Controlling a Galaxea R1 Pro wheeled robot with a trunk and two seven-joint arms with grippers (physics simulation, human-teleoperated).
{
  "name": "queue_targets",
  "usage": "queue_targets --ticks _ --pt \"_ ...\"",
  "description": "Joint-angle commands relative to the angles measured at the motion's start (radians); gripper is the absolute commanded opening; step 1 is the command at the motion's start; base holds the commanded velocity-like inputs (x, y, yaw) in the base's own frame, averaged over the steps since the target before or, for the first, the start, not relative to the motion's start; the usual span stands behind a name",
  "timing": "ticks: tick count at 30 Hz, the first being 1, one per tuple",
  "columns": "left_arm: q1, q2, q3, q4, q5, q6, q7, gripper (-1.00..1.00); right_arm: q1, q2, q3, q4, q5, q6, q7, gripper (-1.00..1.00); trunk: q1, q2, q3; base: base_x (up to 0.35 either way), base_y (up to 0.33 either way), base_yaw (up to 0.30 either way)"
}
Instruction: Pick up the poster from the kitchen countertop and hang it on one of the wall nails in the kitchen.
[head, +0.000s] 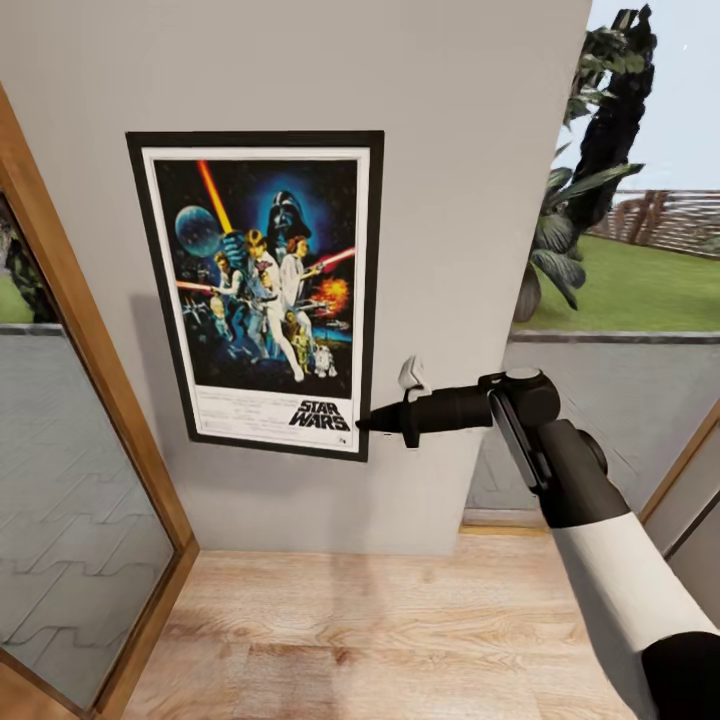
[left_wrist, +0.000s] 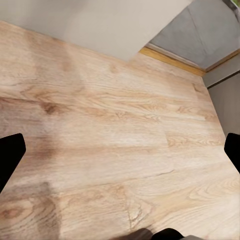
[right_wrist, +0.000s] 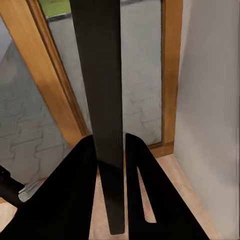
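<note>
Right gripper (head: 368, 424): we record it clamped on the lower right corner of the poster (head: 262, 285); in the right wrist view its dark fingers (right_wrist: 137, 195) close on the thin black edge of the poster (right_wrist: 100, 100).

Poster: upright against the grey wall (head: 450, 150), lifted well above the wooden floor (head: 380, 630), title at the bottom edge. We cannot make out a nail, so we cannot tell whether it already hangs or is merely pressed in place.

Left gripper (left_wrist: 120, 155): spread apart, nothing between the tips, pointed down at the wooden floor (left_wrist: 115, 135).

Beside the poster: a wood-framed glass door (head: 90, 480) to its left; a window with a leafy plant (head: 575, 200) to its right.

Progress, as we judge it: pickup and carry done; seating on a nail, release and withdrawal remain.
</note>
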Motion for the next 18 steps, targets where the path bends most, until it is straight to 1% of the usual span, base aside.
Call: queue_targets --ticks 1,10,14,18 --pt "0.000 0.000 -0.008 0.000 0.008 -0.005 -0.002 1.00 -0.006 0.000 0.001 0.001 0.001 0.010 0.004 -1.00 0.000 -0.001 -0.001 0.000 0.000 0.000" --pt "-0.001 0.000 -0.008 0.000 0.008 -0.005 -0.003 1.00 -0.054 0.001 0.000 0.005 0.000 0.016 0.004 -1.00 0.000 -0.001 -0.001 0.000 0.000 0.000" --pt "-0.001 0.000 -0.008 0.000 0.008 -0.005 -0.003 1.00 -0.079 0.001 -0.001 0.004 -0.001 0.070 0.002 -1.00 0.000 -0.001 -0.001 0.000 0.000 0.000" --pt "0.000 0.000 -0.008 0.000 0.008 -0.005 -0.003 1.00 -0.094 0.001 -0.001 0.002 -0.003 0.097 0.002 -1.00 0.000 -0.001 -0.001 0.000 0.000 0.000"
